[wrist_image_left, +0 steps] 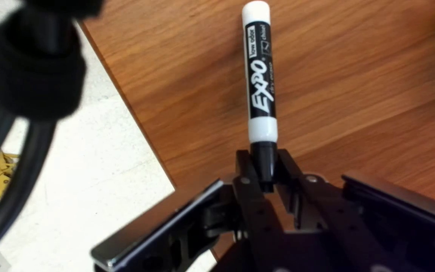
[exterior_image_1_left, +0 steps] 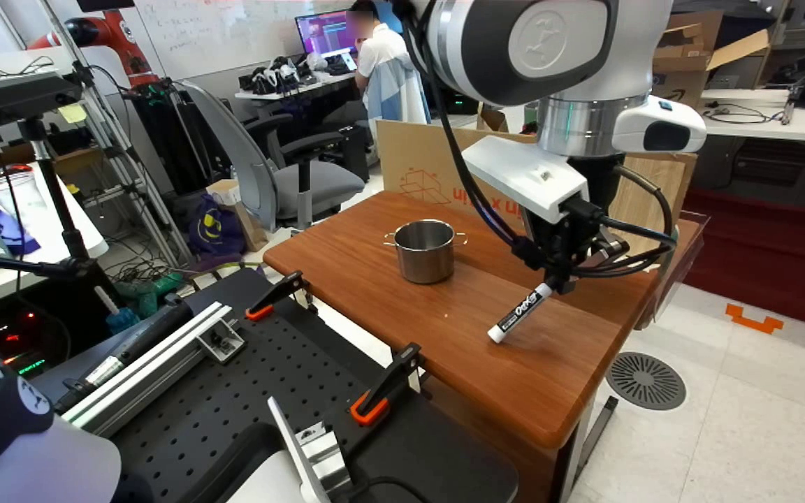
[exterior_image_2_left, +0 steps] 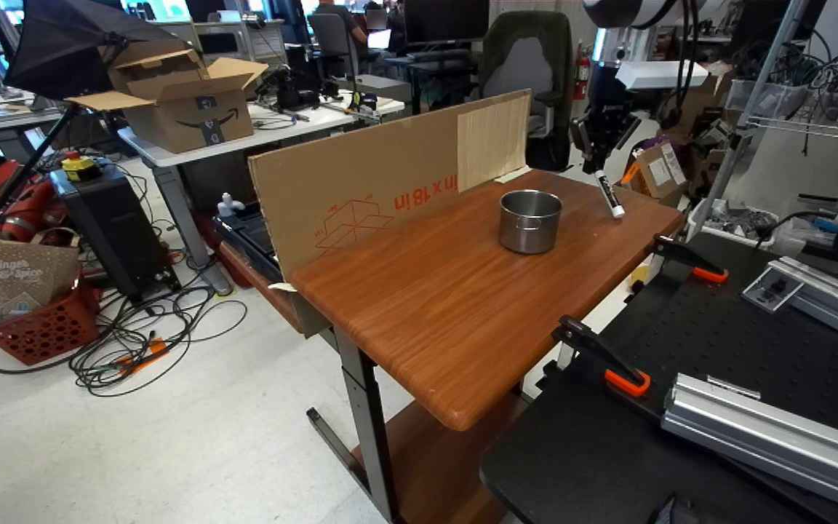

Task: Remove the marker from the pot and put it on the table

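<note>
The marker [exterior_image_1_left: 520, 312] is black and white, with a black cap. My gripper [exterior_image_1_left: 562, 283] is shut on its capped end; the white end hangs down at a slant. In the wrist view the marker [wrist_image_left: 259, 71] points away from the fingertips [wrist_image_left: 264, 160]. The marker also shows in an exterior view [exterior_image_2_left: 609, 195], above the table's end. Whether its lower end touches the table cannot be told. The grey metal pot [exterior_image_1_left: 425, 262] stands upright on the reddish-brown table [exterior_image_1_left: 374, 293], apart from the marker; it also shows in an exterior view [exterior_image_2_left: 528, 225].
A cardboard sheet [exterior_image_2_left: 361, 189] stands along one long edge of the table. Black clamps with orange pads [exterior_image_1_left: 381, 391] grip the edge of the black perforated bench [exterior_image_1_left: 291, 391], beside the table. A dark cable [wrist_image_left: 32, 68] hangs beside the gripper in the wrist view.
</note>
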{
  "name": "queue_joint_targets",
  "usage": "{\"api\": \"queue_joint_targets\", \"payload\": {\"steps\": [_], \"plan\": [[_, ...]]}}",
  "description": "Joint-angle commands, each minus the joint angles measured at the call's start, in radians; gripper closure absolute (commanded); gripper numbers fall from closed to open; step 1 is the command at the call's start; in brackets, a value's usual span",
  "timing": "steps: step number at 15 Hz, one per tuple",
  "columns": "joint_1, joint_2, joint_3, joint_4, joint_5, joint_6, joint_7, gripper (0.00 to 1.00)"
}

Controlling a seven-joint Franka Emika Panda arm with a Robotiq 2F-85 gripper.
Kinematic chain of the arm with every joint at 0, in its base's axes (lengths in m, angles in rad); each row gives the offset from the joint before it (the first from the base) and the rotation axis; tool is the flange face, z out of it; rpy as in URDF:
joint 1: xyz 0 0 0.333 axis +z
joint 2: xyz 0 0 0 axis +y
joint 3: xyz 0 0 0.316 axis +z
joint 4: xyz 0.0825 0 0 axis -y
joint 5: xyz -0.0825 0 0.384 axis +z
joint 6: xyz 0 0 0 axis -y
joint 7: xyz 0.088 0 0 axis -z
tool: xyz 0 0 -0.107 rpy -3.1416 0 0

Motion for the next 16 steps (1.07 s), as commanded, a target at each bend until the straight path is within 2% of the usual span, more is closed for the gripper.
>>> {"api": "queue_joint_targets", "payload": {"steps": [1,8,14,15,16], "plan": [[-0.017,0.082,0.026,0.083,0.013,0.001,0.025,0.95],[-0.014,0.207,0.056,0.205,0.009,-0.009,0.065,0.95],[-0.016,0.246,0.066,0.247,0.010,-0.019,0.078,0.95],[-0.017,0.244,0.067,0.247,0.012,-0.024,0.078,0.56],[-0.016,0.242,0.067,0.244,0.010,-0.023,0.078,0.53]]}}
